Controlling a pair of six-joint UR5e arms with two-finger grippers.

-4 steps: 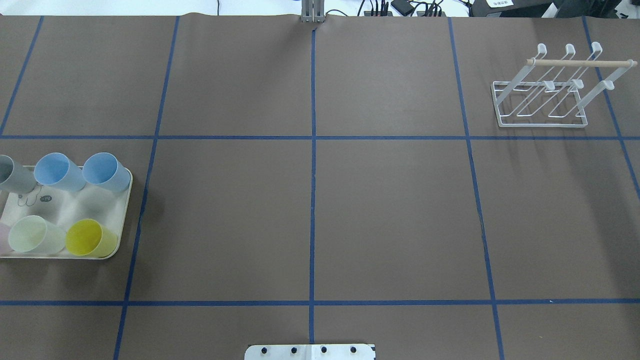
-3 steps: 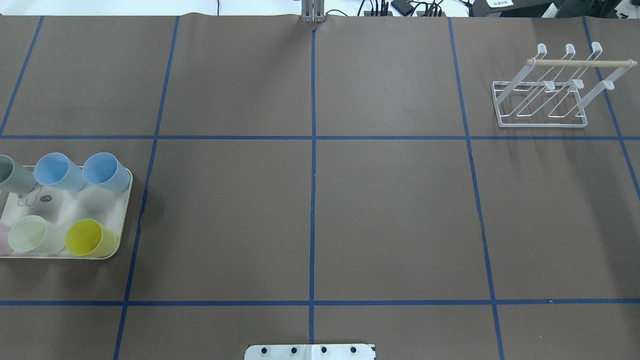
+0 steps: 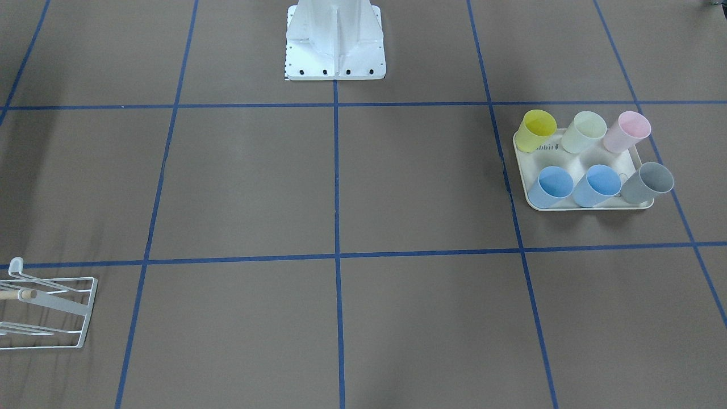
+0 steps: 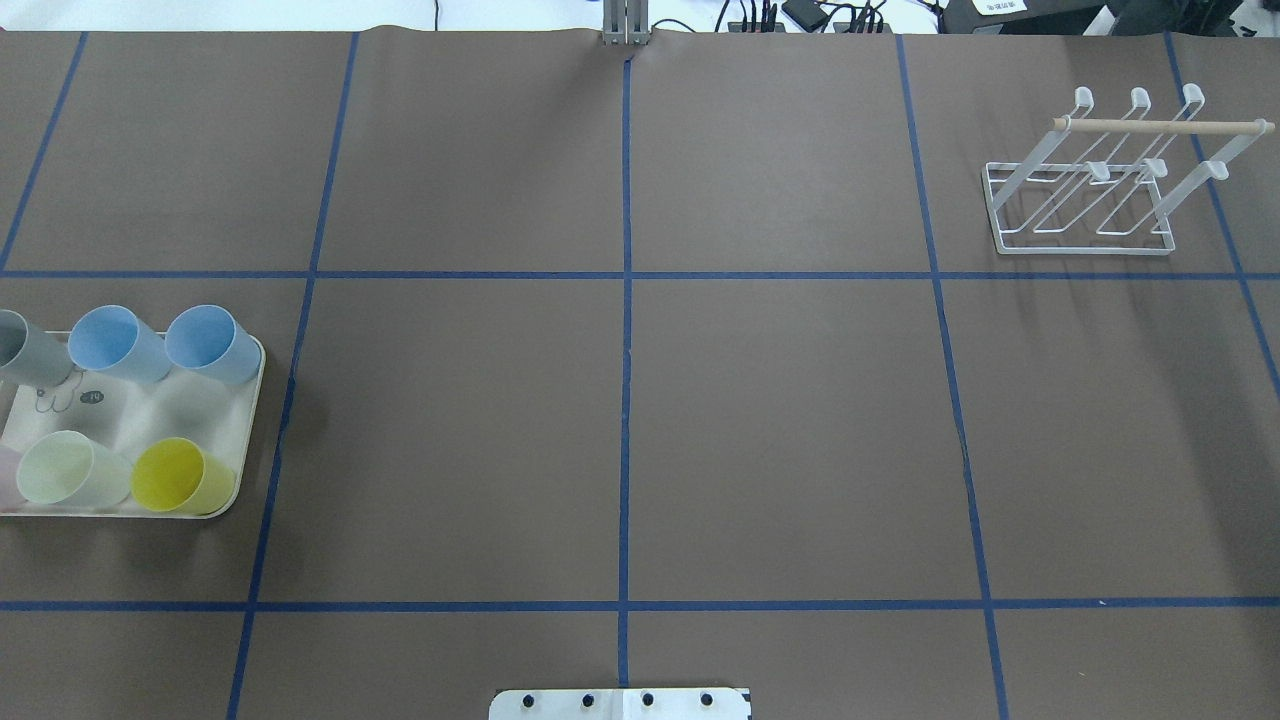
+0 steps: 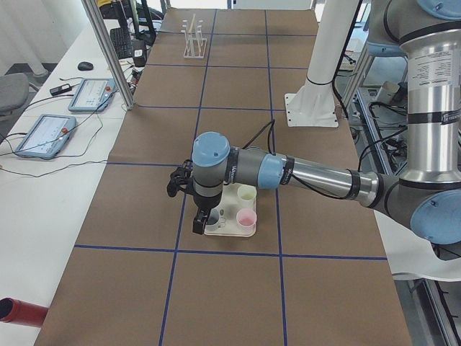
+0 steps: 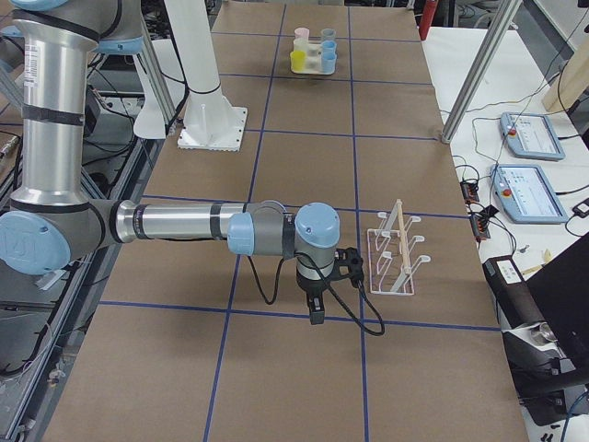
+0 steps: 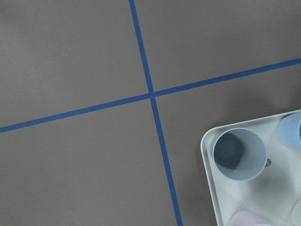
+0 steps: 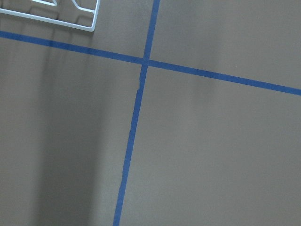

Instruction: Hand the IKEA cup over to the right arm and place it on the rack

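Several IKEA cups stand upright on a cream tray [image 4: 215,410] at the table's left: grey [image 4: 25,350], two blue [image 4: 110,340], pale green [image 4: 65,470], yellow [image 4: 175,475] and pink [image 3: 627,130]. The left wrist view looks down into the grey cup [image 7: 240,153] at the tray's corner. My left gripper [image 5: 199,225] hangs just above that end of the tray; I cannot tell if it is open or shut. The white wire rack [image 4: 1090,190] with its wooden dowel stands far right. My right gripper [image 6: 316,311] hovers beside the rack [image 6: 396,253], state unclear.
The white robot base [image 3: 335,40] is bolted at the table's near middle. Blue tape lines divide the brown table top. Tablets [image 5: 90,94] and cables lie on a side bench beyond an aluminium post [image 5: 108,50].
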